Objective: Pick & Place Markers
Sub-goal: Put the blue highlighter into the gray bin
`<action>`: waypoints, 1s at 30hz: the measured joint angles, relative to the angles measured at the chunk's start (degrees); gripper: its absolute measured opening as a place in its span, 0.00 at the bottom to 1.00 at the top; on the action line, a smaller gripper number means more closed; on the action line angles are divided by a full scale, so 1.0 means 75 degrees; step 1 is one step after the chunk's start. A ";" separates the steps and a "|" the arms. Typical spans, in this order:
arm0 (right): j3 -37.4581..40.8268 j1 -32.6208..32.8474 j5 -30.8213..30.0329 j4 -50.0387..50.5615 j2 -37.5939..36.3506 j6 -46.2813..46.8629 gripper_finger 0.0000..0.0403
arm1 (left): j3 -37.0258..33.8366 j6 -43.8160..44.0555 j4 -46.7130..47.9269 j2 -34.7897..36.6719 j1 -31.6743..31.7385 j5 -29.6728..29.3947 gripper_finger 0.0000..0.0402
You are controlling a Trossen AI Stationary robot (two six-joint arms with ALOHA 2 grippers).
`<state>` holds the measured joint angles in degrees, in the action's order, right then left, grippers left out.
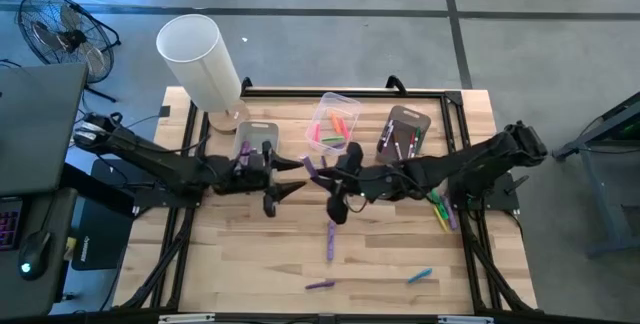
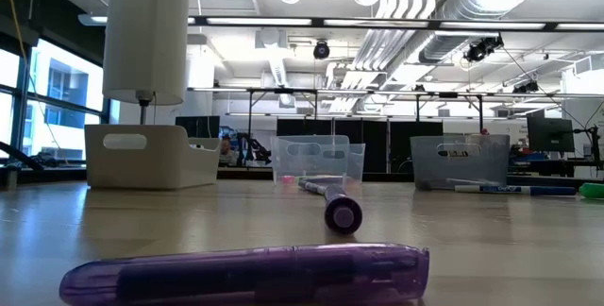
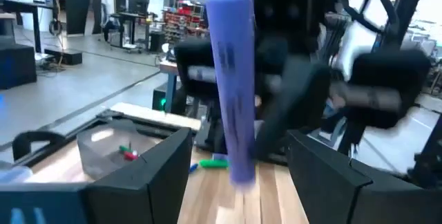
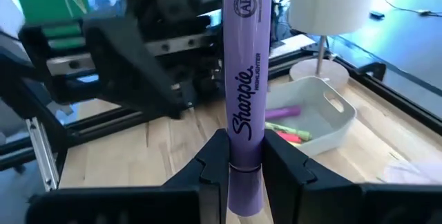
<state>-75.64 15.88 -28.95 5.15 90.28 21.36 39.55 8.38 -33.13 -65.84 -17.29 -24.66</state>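
Handing over a purple marker [image 4: 245, 92] between the arms looks to be the step in hand: both tools meet above the middle of the surface [image 1: 250, 254], just in front of the three bins. The right tool [image 4: 245, 158] pinches the marker near one end, its fingers pressed against the barrel, which stands straight out ahead of its wrist camera. The left tool [image 3: 238, 158] has its fingers spread wide with the same marker between them in its wrist view, touching neither finger as far as we can tell. We judge that the left has not yet gripped. Other markers lie loose on the surface: purple ones [image 1: 330, 239] near the front, a blue one [image 1: 420, 277], and a small bunch [image 1: 440, 209] under the right arm. The clear middle bin [image 1: 335, 124] holds pink and yellow pens, the grey bin [image 1: 405, 129] a few more, and the white bin [image 1: 258, 136] sits by the lamp [image 1: 198, 59]. Next, the right tool needs to release its marker to the left.
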 joint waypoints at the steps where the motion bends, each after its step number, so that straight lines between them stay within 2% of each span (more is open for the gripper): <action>1: -0.0101 -0.0022 0.0061 0.0002 0.0095 -0.0102 0.13 | 0.0148 -0.0002 0.0085 -0.0029 0.0062 0.0037 0.57; 8: -0.0308 -0.0020 0.0119 0.0047 0.0320 -0.0282 0.13 | 0.0690 -0.0102 0.0647 -0.0196 0.0337 0.0482 0.57; 11: -0.0308 -0.0022 0.0119 0.0050 0.0320 -0.0274 0.13 | 0.0734 -0.0113 0.0648 -0.0187 0.0357 0.0506 0.52; 19: -0.0308 -0.0023 0.0137 0.0117 0.0320 -0.0311 0.15 | 0.0734 -0.0078 0.0673 -0.0217 0.0360 0.0752 0.15; 26: -0.0308 -0.0111 0.0179 0.0161 0.0320 -0.0246 0.19 | 0.0734 -0.0102 0.0691 -0.0219 0.0363 0.0667 0.15; 30: -0.0308 -0.0130 0.0192 0.0211 0.0320 -0.0234 0.28 | 0.0732 -0.0116 0.1220 -0.0051 0.0354 -0.0093 0.15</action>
<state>-77.95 14.90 -27.51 6.73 92.68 19.60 45.04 7.51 -23.98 -66.22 -14.63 -25.36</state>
